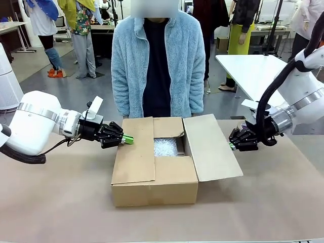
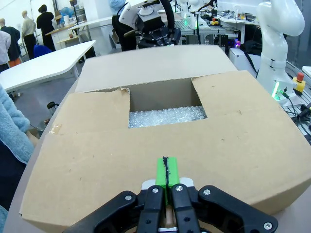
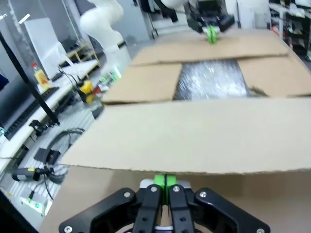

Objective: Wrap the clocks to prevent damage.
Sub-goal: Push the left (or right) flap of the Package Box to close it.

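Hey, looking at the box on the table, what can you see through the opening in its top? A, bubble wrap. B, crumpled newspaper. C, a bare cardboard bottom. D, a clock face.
A: shiny, clear bubble wrap fills the opening in the top of the cardboard box, and the left wrist view shows its bubbles plainly.
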Motion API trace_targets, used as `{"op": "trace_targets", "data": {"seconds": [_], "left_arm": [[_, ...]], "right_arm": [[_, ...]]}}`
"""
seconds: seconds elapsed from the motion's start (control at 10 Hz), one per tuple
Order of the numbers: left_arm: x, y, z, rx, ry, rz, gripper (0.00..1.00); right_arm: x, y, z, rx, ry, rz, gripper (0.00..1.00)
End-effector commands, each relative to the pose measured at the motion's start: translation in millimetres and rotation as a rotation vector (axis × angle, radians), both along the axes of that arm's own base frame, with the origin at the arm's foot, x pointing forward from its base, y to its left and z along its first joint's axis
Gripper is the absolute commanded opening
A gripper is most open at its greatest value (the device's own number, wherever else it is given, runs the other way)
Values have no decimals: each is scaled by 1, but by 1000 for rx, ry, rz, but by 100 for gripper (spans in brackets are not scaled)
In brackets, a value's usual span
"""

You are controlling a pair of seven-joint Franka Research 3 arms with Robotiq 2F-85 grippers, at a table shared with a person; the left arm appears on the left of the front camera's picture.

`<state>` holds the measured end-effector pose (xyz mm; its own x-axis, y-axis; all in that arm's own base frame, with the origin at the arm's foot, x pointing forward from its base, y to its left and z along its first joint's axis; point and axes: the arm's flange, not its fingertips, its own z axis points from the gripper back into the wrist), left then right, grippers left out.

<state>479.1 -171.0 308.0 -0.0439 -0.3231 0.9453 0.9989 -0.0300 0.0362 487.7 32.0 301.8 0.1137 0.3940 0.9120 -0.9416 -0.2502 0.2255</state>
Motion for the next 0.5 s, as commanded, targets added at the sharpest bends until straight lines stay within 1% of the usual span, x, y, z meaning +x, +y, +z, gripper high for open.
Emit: {"op": "trace_targets", "data": {"seconds": [0.0,0.2,0.4], "left_arm": [[0,-1,-2,12,-6,-5,0],[0,-1,-2,12,-6,-5,0],[0,-1,-2,12,-6,-5,0]], "right_arm": [[-6,2,15,139,11,25,1],[-23,21,33,208,-55,78,1],[-25,48,34,219,-72,105,1]]}}
